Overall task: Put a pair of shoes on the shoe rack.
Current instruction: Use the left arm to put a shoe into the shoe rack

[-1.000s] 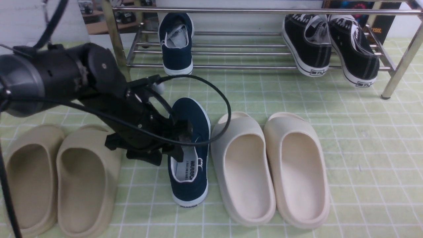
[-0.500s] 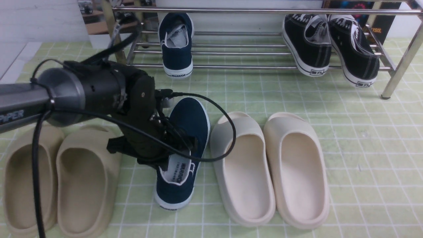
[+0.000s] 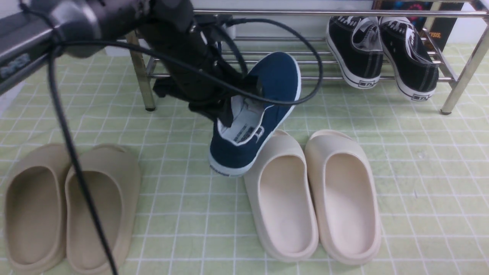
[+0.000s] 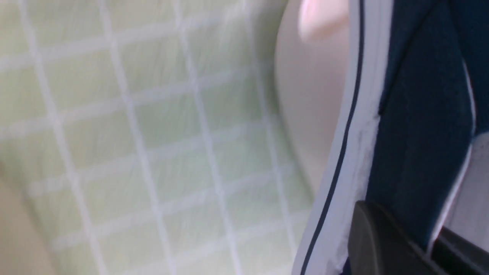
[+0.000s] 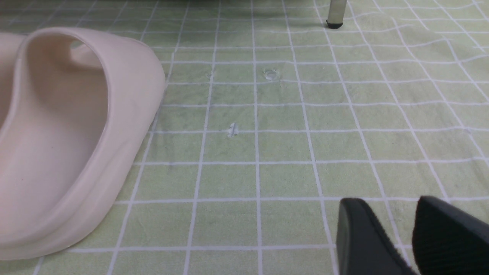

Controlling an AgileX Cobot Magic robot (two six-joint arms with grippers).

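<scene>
Front: left gripper point(image 3: 225, 112) clenched on shoe point(image 3: 275, 76) collar. Shoe airborne, tilted, toe toward 1 o'clock, just short of rack point(image 3: 305, 12). One-sided pinch: shoe may swivel, toe catch rack, cable point(image 3: 320, 72) snag.
Left wrist: finger point(image 4: 378, 236) on sidewall; slide point(image 4: 309, 114) just beside, heel may clip it.
Right wrist: right gripper point(image 5: 397, 214) parted, empty, over mat point(image 5: 267, 152).

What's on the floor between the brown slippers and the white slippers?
Only bare green mat, seen in the front view. The left gripper holds the blue shoe up.
</scene>
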